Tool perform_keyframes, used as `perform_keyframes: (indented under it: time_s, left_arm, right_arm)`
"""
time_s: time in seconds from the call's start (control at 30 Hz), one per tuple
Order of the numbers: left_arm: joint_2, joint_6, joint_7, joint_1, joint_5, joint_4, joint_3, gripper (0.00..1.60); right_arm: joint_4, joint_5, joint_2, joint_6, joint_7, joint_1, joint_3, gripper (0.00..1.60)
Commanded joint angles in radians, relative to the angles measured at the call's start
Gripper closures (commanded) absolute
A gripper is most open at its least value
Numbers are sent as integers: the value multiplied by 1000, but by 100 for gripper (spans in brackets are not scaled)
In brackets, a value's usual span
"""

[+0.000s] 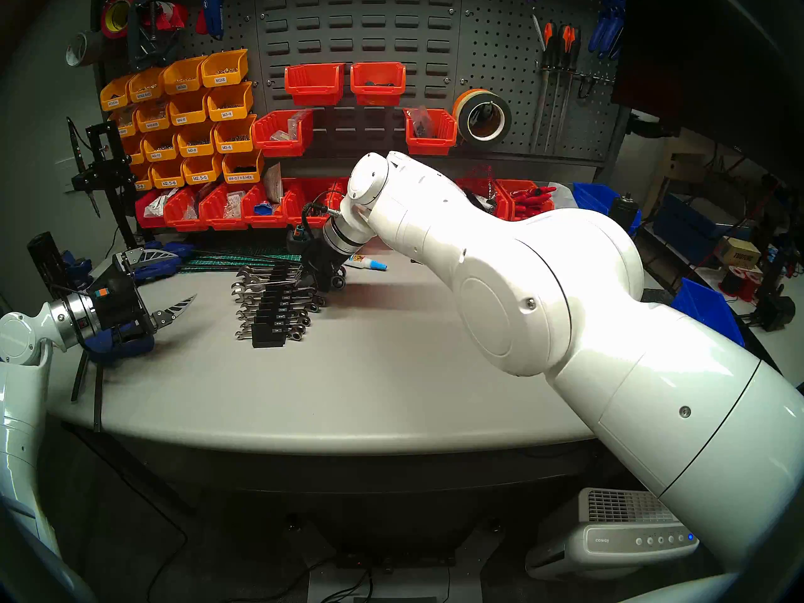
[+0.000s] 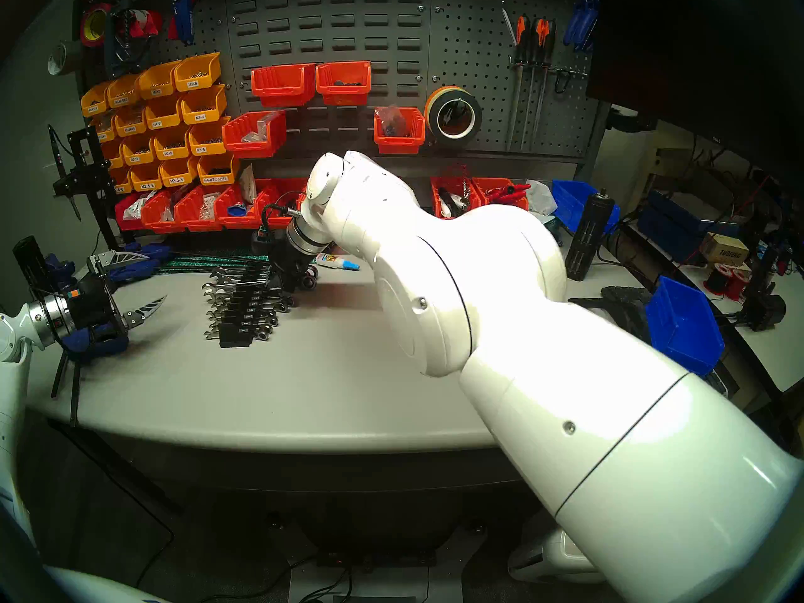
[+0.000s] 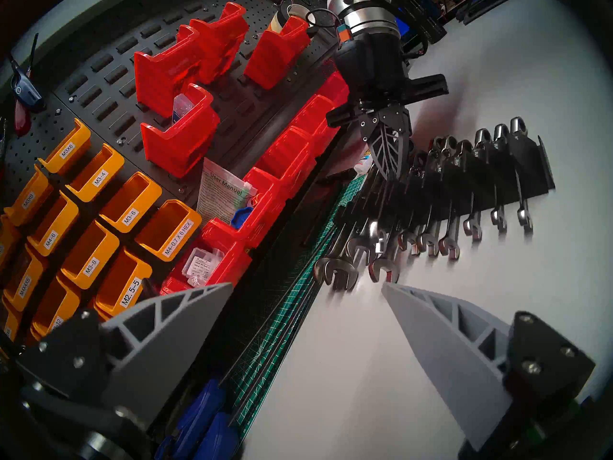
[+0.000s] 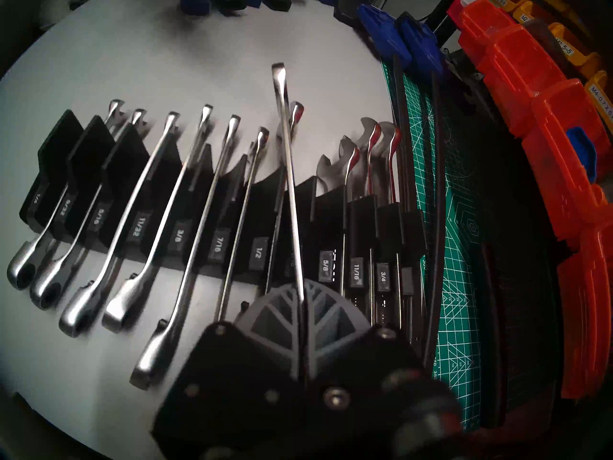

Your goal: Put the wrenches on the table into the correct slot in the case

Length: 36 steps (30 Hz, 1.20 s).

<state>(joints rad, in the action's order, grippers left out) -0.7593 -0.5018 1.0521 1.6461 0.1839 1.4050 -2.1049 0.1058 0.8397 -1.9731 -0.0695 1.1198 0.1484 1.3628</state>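
Observation:
The black stepped rack [image 4: 99, 170] lies on the grey table, also seen in the head view [image 1: 269, 328] and the left wrist view [image 3: 530, 164]. Several chrome wrenches [image 4: 185, 183] sit in its grooves. My right gripper [image 4: 302, 286] is shut on the shank of another chrome wrench [image 4: 288, 170]. It holds this wrench over the groove between the 1/2 and 5/8 labels, open jaw pointing away. I cannot tell whether it touches the rack. In the head view that gripper shows below the right wrist. My left gripper [image 1: 185, 276] is open and empty, left of the rack.
A green cutting mat [image 4: 464, 217] with black rods lies just behind the rack. Red bins [image 1: 226, 206] line the back of the table. A glue bottle [image 1: 367, 262] lies right of the right gripper. Blue clamps [image 1: 161, 258] lie at the back left.

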Motion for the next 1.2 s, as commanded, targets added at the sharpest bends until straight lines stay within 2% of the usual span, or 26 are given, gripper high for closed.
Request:
perform_keyframes:
  time_s: [0.0, 1.17]
  left_arm:
    - [13, 1, -6, -22, 15, 14, -19, 0]
    - [12, 1, -6, -22, 14, 13, -19, 0]
  right_arm:
    - [35, -5, -6, -7, -15, -46, 6, 160]
    - [35, 1, -15, 8, -45, -58, 5, 160]
